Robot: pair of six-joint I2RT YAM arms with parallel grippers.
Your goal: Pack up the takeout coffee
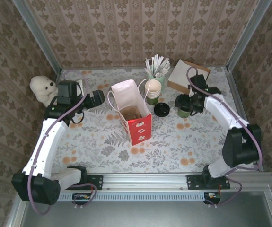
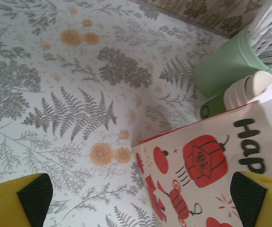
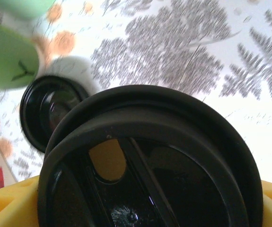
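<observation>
Left jaws stand spread wide and empty in the top view, just beside the handle side of the red-and-white paper bag (image 1: 136, 125). The bag stands upright and open-mouthed in the middle of the worktop (image 1: 102, 142), and that post looks chosen to steady it for loading. Right jaws sit to either side of the takeout coffee (image 1: 184, 112). It is well to the right of the bag, past a loose black lid (image 1: 162, 109) and the stack of cream cups (image 1: 153, 88). From up here I cannot tell whether the jaws press on the cup.

Left wrist view: the black pads (image 2: 34, 196) sit at the lower corners, far apart, with nothing between them but floral worktop and the bag's printed side (image 2: 197, 175). Released, then. Beyond the bag stand the pale green cup (image 2: 225, 64) of white sticks and the cream cups (image 2: 249, 87).

Right wrist view: the coffee's round black lid (image 3: 145, 170) sits close under the camera, with a yellow finger (image 3: 3, 208) flanking it at each lower corner. Its rim hides where the fingers meet the cup wall, so whether they are grasping or merely bracketing I cannot say. Coming in from the side, below the lid, makes sense for this task, since it would leave the cup upright for the lift into the bag. The lid looks seated flat, glossy in its recessed centre and matte on the rim. The loose black lid (image 3: 50, 113) lies on the worktop just beyond.
</observation>
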